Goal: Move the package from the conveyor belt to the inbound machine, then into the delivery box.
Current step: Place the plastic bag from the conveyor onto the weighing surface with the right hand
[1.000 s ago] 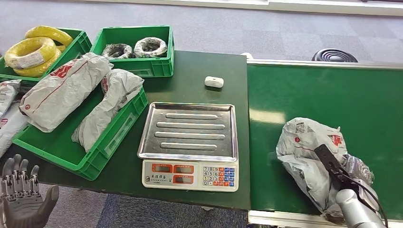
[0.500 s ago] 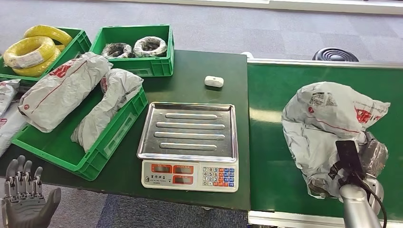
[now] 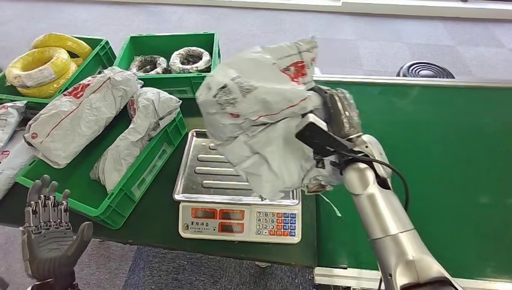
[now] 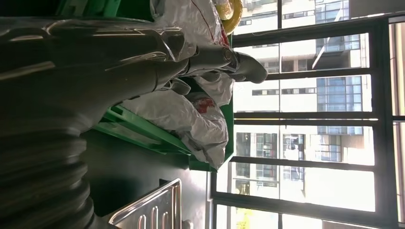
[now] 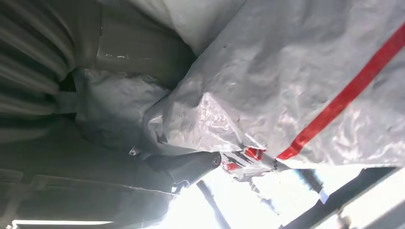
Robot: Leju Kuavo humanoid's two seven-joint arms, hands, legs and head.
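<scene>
A crumpled grey plastic package (image 3: 259, 115) with red print hangs in the air above the scale's steel pan (image 3: 205, 175). My right hand (image 3: 338, 121) grips it from the right side, mostly hidden behind the bag. In the right wrist view the package (image 5: 305, 76) presses close against the hand (image 5: 71, 95), a red stripe running across it. My left hand (image 3: 51, 235) is open, fingers spread upward, below the table's near left edge; the left wrist view shows its fingers (image 4: 224, 62) before the green crate (image 4: 148, 133). The green conveyor belt (image 3: 435, 157) lies to the right.
The scale's keypad and displays (image 3: 241, 222) face me. A green crate (image 3: 90, 193) at the left holds two grey packages (image 3: 78, 112). Behind stand a crate of yellow cable coils (image 3: 42, 63) and one with grey coils (image 3: 172, 60). A black round object (image 3: 424, 70) sits beyond the belt.
My right hand has lifted the package off the belt and carried it left, to above the scale pan. My left hand has risen slightly.
</scene>
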